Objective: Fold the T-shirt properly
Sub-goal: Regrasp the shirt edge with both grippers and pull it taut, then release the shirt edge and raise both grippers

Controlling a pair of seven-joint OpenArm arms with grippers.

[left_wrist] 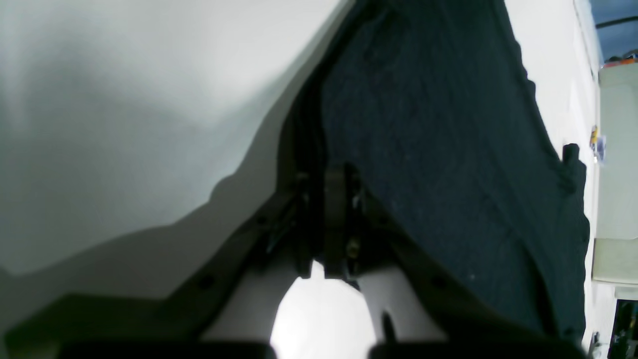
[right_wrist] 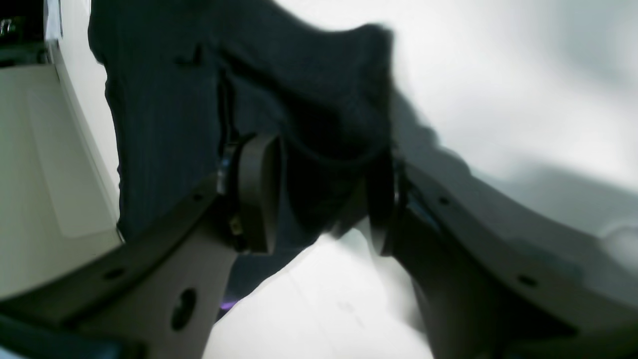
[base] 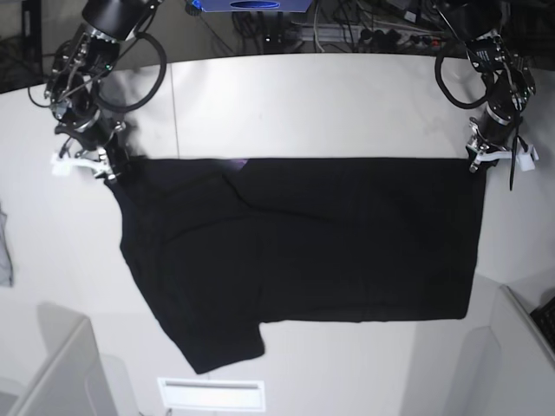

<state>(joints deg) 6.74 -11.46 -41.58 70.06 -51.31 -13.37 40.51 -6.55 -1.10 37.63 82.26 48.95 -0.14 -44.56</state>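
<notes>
The left end effector [left_wrist: 335, 219] is pinched tight on the top edge of the black T-shirt [base: 303, 251], its dark fingers drawn together with cloth bunched between them in the left wrist view. In the base view it sits at the shirt's upper right corner [base: 482, 160], raised above the white bench [base: 347, 104].

The right end effector [right_wrist: 319, 194] stands partly apart, its two pads on either side of a fold of the T-shirt [right_wrist: 164, 109], with dark cloth filling the gap; whether the pads actually press the cloth cannot be told. In the base view it is at the shirt's upper left corner [base: 108, 165].

Between the two corners the top edge runs nearly straight across the bench. The shirt lies spread flat, plain side up, one short sleeve pointing toward the lower left, the body reaching right to a straight side edge. A small trace of purple shows at the top edge, left of centre.

A grey cloth scrap [base: 4, 247] lies at the bench's far left edge, well apart from the shirt. Cables [base: 364, 35] crowd the floor beyond the bench.
</notes>
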